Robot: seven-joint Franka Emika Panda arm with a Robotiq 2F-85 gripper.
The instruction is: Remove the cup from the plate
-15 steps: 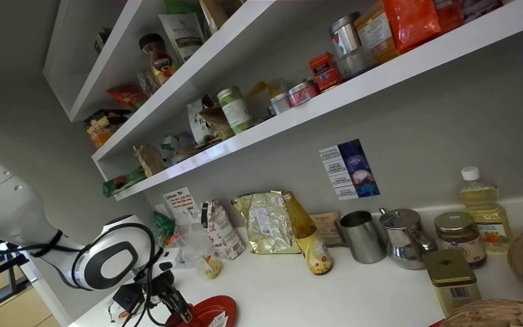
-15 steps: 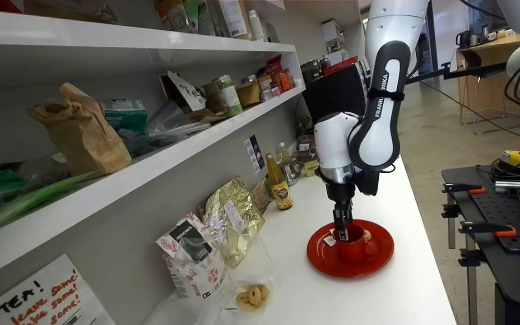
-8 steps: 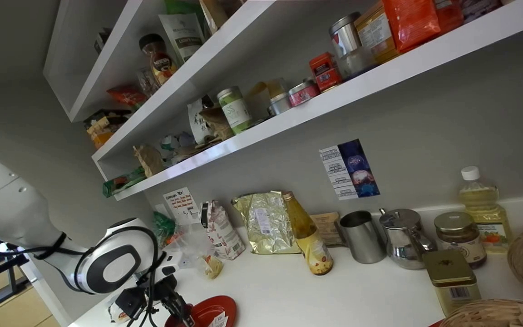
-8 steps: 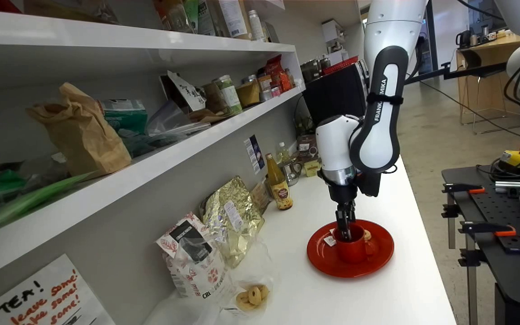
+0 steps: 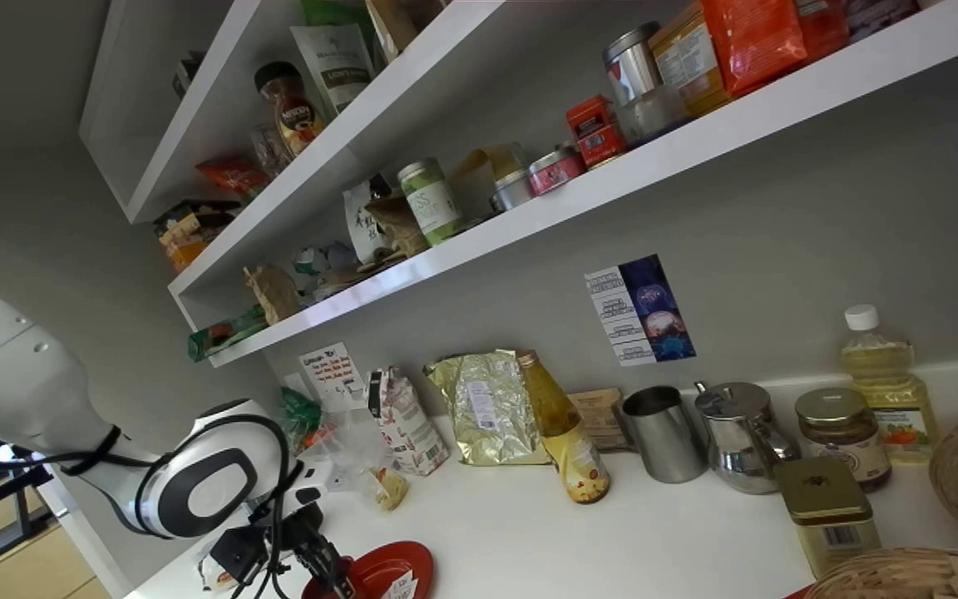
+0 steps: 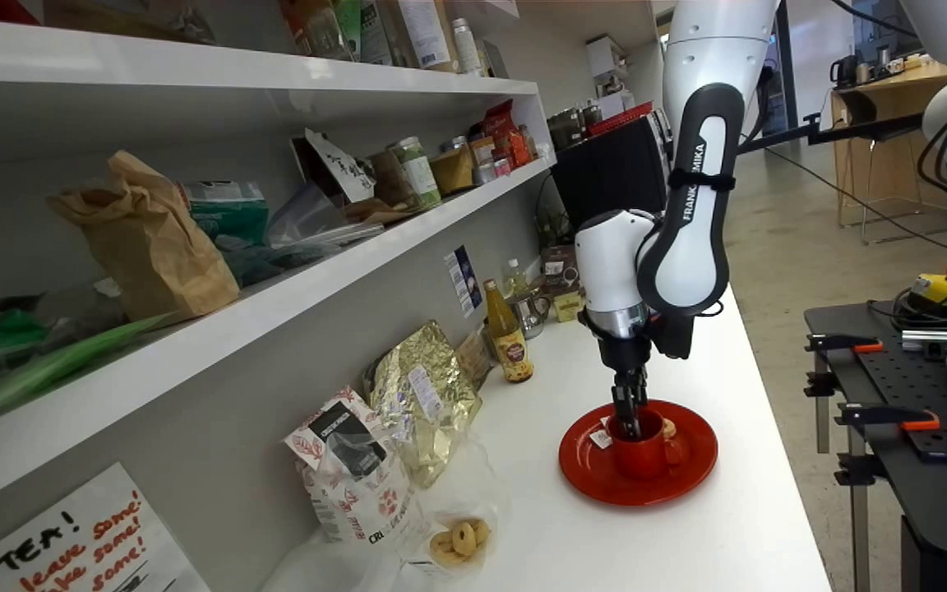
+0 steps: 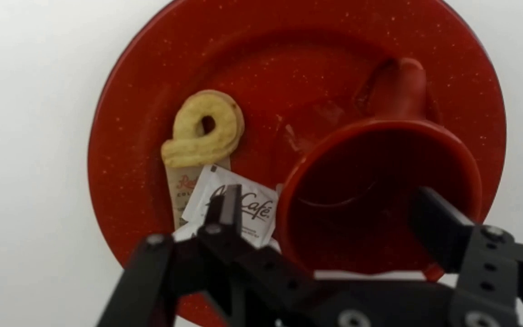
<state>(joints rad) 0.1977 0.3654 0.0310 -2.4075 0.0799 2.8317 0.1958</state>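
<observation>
On the plate [image 6: 587, 467] stands the cup [image 6: 638, 459] (jaws parted).

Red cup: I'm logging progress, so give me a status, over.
Gripper open, astride wall of cup, no grip yet. Cup upright on red plate. McCafé sachet close beside it, could get in gripper's way.

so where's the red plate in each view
In an exterior view: red plate at the bottom edge, left of centre, cut off.
In an exterior view: red plate right of centre, lower half.
Wrist view: red plate large across the middle.
Shared landmark: white packets on it.
</observation>
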